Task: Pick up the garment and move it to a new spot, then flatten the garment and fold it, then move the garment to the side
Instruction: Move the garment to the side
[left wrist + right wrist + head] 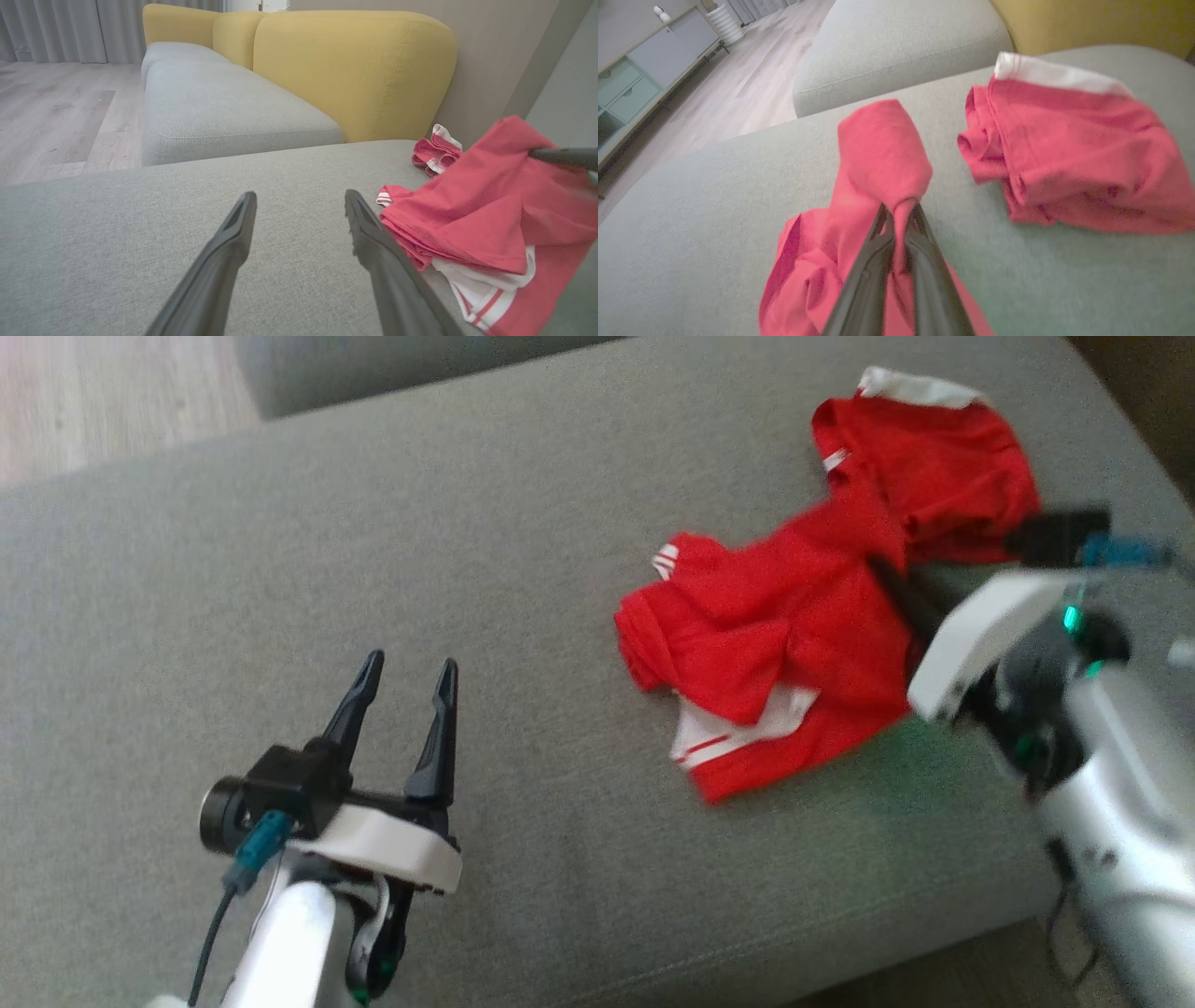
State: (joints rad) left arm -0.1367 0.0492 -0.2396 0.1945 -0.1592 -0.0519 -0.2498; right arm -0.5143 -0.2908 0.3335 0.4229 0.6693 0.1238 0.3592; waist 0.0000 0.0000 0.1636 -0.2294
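The garment [794, 616] is red with white trim and stripes, and it lies crumpled on the right half of the grey cushion [373, 523]. My right gripper [882, 569] is shut on a raised fold of the garment [878, 154], pinched between its fingertips [899, 207]. A second bunched part with a white band [1073, 149] rests farther back. My left gripper [411, 663] hovers open over bare cushion to the garment's left, nothing between its fingers [300, 196]. In the left wrist view the garment [486, 205] sits just right of the fingers.
A yellow sofa backrest [355, 70] rises behind the cushion, with another grey seat [224, 107] beside it. Wooden floor [56, 116] lies to the left and a low cabinet [644, 70] stands farther off. The cushion's front edge [840, 971] runs near my right arm.
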